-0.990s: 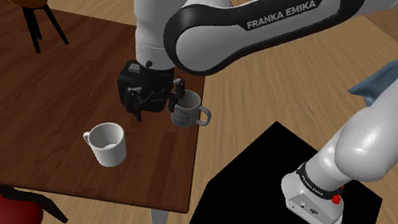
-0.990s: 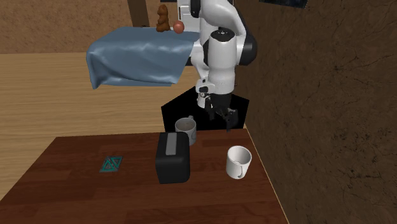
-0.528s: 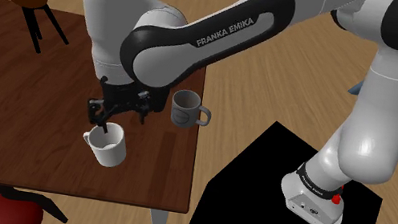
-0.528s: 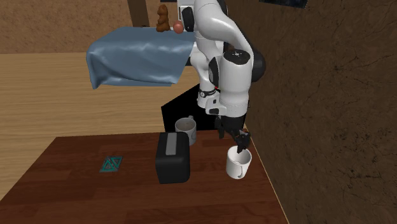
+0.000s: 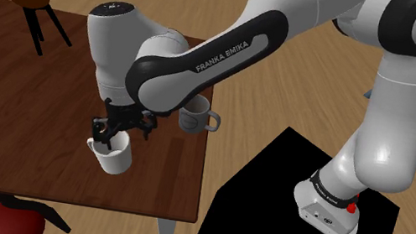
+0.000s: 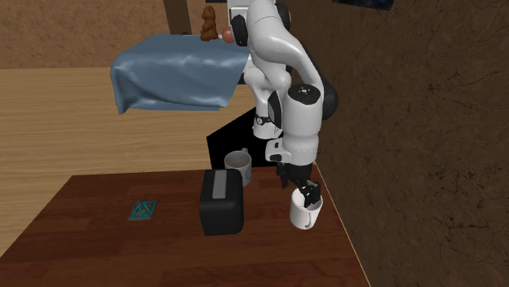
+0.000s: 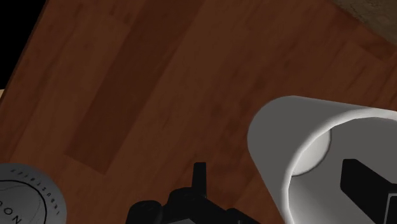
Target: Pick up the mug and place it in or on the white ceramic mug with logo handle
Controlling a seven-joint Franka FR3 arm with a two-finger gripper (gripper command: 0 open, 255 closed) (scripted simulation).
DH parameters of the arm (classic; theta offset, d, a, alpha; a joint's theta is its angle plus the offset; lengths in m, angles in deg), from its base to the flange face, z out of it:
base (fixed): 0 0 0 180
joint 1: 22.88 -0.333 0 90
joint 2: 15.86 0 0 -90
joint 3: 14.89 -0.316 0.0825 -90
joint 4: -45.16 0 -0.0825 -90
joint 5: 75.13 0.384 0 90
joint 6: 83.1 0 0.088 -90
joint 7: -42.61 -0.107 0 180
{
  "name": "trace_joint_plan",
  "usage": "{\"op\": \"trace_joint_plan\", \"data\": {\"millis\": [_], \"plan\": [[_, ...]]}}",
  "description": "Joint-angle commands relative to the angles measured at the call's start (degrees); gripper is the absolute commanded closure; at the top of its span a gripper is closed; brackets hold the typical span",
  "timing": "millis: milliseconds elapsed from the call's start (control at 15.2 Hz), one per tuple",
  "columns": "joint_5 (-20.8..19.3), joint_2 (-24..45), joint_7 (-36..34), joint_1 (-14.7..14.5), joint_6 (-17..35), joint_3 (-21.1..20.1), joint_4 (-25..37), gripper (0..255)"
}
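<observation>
Gripper [image 5: 113, 133] points straight down, one tip dipped into the mouth of the white mug [image 5: 114, 157]. The mug stands upright on the dark wooden table [image 5: 29, 111], directly beneath the hand.

In the wrist view we see one finger [image 7: 366, 184] inside the cup, clear of the wall. The other black finger sits outside the wall with bare table between it and the mug. So the fingers stand apart, straddling the rim, and clasp nothing. The mug's base rests on the table.

The grey mug [image 5: 194, 118] is upright, off to the gripper's side toward the stand [image 5: 304, 203], near the table's edge. It is apart from the white mug, and its handle is turned away from the gripper.

A black box [image 6: 222, 204] with a grey strip on top lies on the table. It is beside the gripper on the second exterior view's left, just in front of the grey mug.

We also note a grey round thing [image 7: 25, 200] with lettering at the wrist view's edge, and it is the grey mug.
</observation>
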Motion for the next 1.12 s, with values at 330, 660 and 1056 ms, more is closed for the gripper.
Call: {"op": "trace_joint_plan", "data": {"millis": [330,660,1056], "plan": [[-0.17,0.22,-0.07,-0.05,0.42,0.09,-0.18,0],[-0.17,0.22,-0.07,-0.05,0.41,0.09,-0.18,255],[-0.17,0.22,-0.07,-0.05,0.42,0.09,-0.18,255]]}}
